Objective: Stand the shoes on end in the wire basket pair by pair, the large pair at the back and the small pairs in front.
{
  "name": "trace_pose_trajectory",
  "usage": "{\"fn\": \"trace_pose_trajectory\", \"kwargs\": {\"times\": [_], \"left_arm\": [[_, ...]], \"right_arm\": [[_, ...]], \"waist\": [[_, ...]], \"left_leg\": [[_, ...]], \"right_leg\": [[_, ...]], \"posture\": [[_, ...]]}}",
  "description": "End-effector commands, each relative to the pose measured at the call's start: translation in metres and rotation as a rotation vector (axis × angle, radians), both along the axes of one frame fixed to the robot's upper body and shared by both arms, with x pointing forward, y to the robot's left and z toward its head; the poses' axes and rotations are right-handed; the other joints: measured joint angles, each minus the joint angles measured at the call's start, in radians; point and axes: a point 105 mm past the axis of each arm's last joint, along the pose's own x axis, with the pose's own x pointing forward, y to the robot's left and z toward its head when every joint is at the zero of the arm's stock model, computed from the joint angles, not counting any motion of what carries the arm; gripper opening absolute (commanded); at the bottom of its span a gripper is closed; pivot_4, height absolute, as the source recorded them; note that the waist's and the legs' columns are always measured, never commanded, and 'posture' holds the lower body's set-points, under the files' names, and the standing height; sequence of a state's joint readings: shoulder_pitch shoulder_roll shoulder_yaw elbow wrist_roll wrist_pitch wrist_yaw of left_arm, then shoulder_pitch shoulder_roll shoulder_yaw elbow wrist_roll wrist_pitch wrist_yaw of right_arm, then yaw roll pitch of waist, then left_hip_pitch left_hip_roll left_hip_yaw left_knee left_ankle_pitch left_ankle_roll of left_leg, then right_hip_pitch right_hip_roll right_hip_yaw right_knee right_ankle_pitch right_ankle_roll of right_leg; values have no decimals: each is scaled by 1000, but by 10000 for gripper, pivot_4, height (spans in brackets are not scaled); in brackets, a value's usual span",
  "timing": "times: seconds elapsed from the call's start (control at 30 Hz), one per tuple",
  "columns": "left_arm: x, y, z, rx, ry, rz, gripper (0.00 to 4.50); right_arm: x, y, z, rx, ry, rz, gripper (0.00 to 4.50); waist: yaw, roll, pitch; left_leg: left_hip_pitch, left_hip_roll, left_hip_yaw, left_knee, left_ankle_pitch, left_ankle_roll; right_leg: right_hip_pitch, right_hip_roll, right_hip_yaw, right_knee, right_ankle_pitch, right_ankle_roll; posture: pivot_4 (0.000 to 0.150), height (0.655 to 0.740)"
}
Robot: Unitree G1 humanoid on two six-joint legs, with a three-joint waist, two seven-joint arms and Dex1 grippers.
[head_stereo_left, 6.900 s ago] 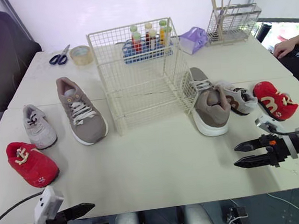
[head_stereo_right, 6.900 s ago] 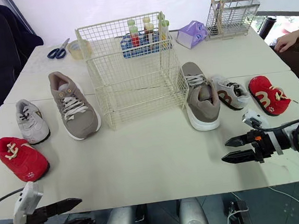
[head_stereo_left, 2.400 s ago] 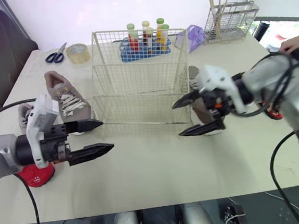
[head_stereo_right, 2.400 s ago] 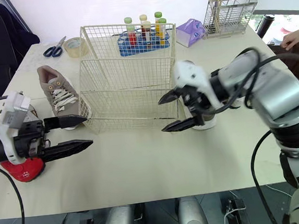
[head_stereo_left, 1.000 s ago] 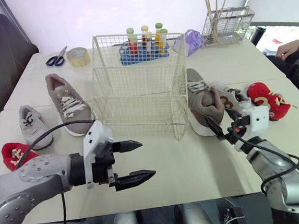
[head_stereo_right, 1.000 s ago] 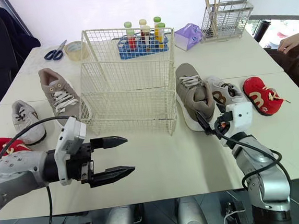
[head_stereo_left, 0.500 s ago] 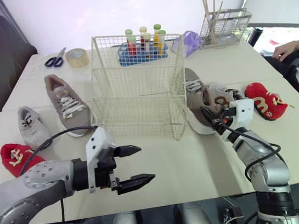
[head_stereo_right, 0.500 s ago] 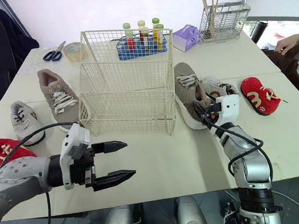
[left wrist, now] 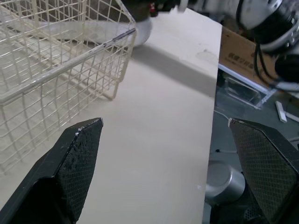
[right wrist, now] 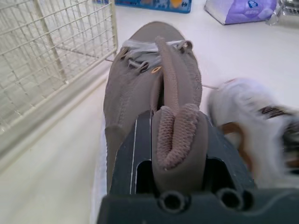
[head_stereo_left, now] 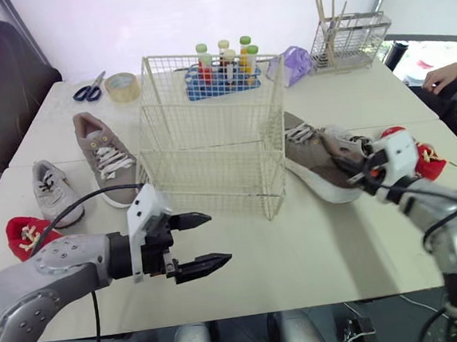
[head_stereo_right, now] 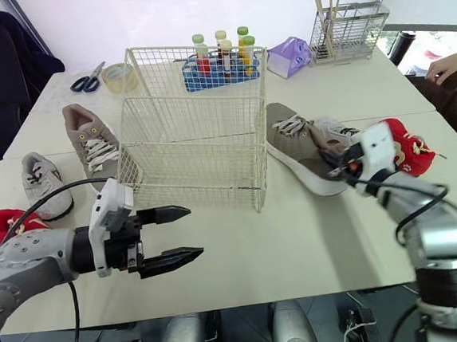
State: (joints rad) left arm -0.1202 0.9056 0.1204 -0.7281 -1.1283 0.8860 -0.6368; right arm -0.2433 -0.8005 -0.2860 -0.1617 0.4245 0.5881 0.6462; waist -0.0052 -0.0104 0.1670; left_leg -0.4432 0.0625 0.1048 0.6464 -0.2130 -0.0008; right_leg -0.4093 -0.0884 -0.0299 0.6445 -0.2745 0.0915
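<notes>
Grey-brown with a white sole, the large shoe [head_stereo_left: 317, 157] on the right of the wire basket [head_stereo_left: 213, 172] is now held by the right gripper [head_stereo_left: 362, 174]. Its two black fingers pinch the heel collar, and the right wrist view shows the collar pressed between them.

Half a second ago this shoe lay straight, toe far and heel near, close along the right wall of the basket. Now the heel is swung out to the right and the toe points to the far left, toward the basket. The white sole shows along its near side, so I judge that the heel is tipped up from the table [head_stereo_left: 299, 245]. I cannot tell if the whole shoe is off it.

For the task this means the first shoe of the large pair is taken. What comes next is to carry it over the rim and stand it on end at the far side of the basket, which is empty.

The other large shoe [head_stereo_left: 105, 156] lies on the left of the basket, not touched. The left gripper [head_stereo_left: 218, 237] keeps its place over the near table, fingers spread wide and holding nothing.

The small shoes are all on the table:
- **Left side:** a small grey shoe [head_stereo_left: 53, 193] and the left red shoe [head_stereo_left: 27, 235].
- **Right side:** a small white shoe [head_stereo_right: 333, 130] just beside the held shoe, and the right red shoe [head_stereo_right: 412, 148] beyond the right gripper.

The swinging heel may push the white one.
</notes>
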Motion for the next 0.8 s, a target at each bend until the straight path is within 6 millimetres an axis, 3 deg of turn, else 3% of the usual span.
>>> {"fn": "trace_pose_trajectory", "kwargs": {"times": [0.03, 0.3, 0.37, 0.47, 0.53, 0.6, 0.63, 0.7, 0.8], "left_arm": [[2, -3, 4, -12, -31, -41, 45000], [12, 0, 12, -7, -43, -92, 45000], [15, 4, 16, 3, -47, -98, 45000], [21, 16, 28, 2, -49, -93, 45000], [25, 23, 35, -6, -48, -85, 45000], [31, 33, 45, -14, -52, -63, 45000], [33, 36, 49, -15, -58, -50, 45000], [34, 41, 53, -17, -61, -33, 45000], [31, 47, 59, -35, -59, -11, 45000]], "right_arm": [[-11, -14, 74, -60, -140, 62, 4401], [-42, -39, 177, -409, -241, 130, 4401], [-51, -38, 212, -494, -325, 151, 4401], [-67, -21, 265, -584, -477, 229, 4401], [-72, -5, 287, -624, -528, 304, 4401], [-85, 30, 314, -622, -594, 479, 4401], [-94, 46, 323, -621, -618, 578, 4401], [-99, 61, 323, -623, -599, 687, 4401], [-96, 83, 300, -618, -515, 862, 4401]], "waist": [[-2, 2, 1], [-7, 6, 5], [-10, 8, 6], [-20, 17, 15], [-23, 17, 16], [-29, 16, 17], [-35, 16, 17], [-39, 15, 17], [-34, 6, 17]], "left_leg": [[0, -1, 0, 0, 0, 0], [0, 0, 1, -1, 0, 0], [0, 0, 2, 0, 0, 0], [-1, -1, 3, 0, 0, 0], [-4, -1, 4, -2, 0, 0], [-7, 0, 2, -3, 0, 0], [-8, 1, 2, -3, 0, 0], [-11, 2, 2, -3, 0, -1], [-11, 3, 2, -2, 0, -2]], "right_leg": [[0, 0, 0, 0, 0, 0], [-2, 2, 0, 0, 0, 0], [-3, 2, 0, 0, 0, 0], [-5, 1, 2, 0, 0, 0], [-9, 2, 4, 1, 0, 0], [-12, 5, 3, 1, 0, 0], [-13, 6, 4, 2, 0, 1], [-17, 7, 3, 4, 0, 1], [-15, 7, 0, 4, 2, 4]], "posture": [[1500, 7400], [1500, 7400], [1500, 7400], [1500, 7400], [1500, 7400], [1500, 7400], [1500, 7400], [1500, 7400], [1500, 7400]]}}
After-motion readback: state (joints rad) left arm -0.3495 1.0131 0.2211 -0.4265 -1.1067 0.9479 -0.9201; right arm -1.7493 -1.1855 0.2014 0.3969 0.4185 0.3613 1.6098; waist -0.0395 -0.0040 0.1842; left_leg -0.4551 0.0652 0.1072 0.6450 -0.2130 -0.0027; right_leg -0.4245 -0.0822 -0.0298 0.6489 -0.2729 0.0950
